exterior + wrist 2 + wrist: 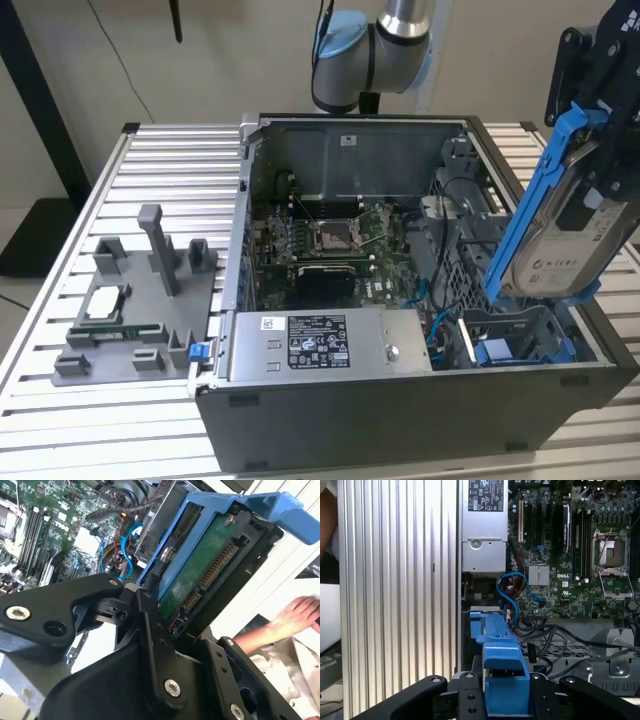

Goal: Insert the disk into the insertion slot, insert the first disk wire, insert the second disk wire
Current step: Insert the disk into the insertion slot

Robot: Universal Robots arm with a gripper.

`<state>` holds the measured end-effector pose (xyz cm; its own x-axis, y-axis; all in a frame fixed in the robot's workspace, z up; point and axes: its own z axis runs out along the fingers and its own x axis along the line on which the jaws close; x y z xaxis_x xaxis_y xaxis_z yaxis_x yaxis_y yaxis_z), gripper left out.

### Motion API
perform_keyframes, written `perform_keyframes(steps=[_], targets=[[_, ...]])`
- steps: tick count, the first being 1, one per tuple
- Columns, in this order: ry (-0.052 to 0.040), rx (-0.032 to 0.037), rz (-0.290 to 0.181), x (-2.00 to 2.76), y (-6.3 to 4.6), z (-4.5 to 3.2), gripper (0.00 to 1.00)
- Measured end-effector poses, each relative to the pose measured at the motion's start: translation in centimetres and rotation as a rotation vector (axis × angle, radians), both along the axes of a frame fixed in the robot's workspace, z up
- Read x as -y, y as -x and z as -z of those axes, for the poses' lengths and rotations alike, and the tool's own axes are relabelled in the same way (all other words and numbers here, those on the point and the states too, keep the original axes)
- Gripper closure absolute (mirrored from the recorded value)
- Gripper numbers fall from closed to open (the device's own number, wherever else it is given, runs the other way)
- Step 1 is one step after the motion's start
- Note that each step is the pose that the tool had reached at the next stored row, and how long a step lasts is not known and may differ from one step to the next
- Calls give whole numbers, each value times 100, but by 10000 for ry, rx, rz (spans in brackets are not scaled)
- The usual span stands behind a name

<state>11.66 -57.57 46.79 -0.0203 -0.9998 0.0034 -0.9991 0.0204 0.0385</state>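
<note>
My gripper (597,120) is shut on the disk (572,225), a silver-grey drive with a white label in a bright blue frame. It hangs steeply tilted above the open computer case, at the exterior view's right. In the second wrist view the disk's green circuit board (200,575) and connector face the camera, with a black finger (150,630) against the frame. The first wrist view shows the blue frame (502,672) between the fingers. The insertion slot (545,322), a grey perforated bay, lies just under the disk's low end. Blue wires (512,590) curl loose beside it.
A grey power supply box (325,345) with a sticker sits at the case's front. The motherboard (330,245) fills the case floor. A grey fixture with small parts (130,310) stands on the ribbed table at the exterior view's left. A person's hand (295,617) is near.
</note>
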Motion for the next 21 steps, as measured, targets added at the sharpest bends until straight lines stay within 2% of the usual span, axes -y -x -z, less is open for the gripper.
perform_keyframes(steps=[6, 15, 21], targets=[[-2, 0, 0, 0, 0, 28, 100], [-10, 0, 0, 0, 0, 161, 100], [-17, 0, -8, 0, 1, 215, 100]])
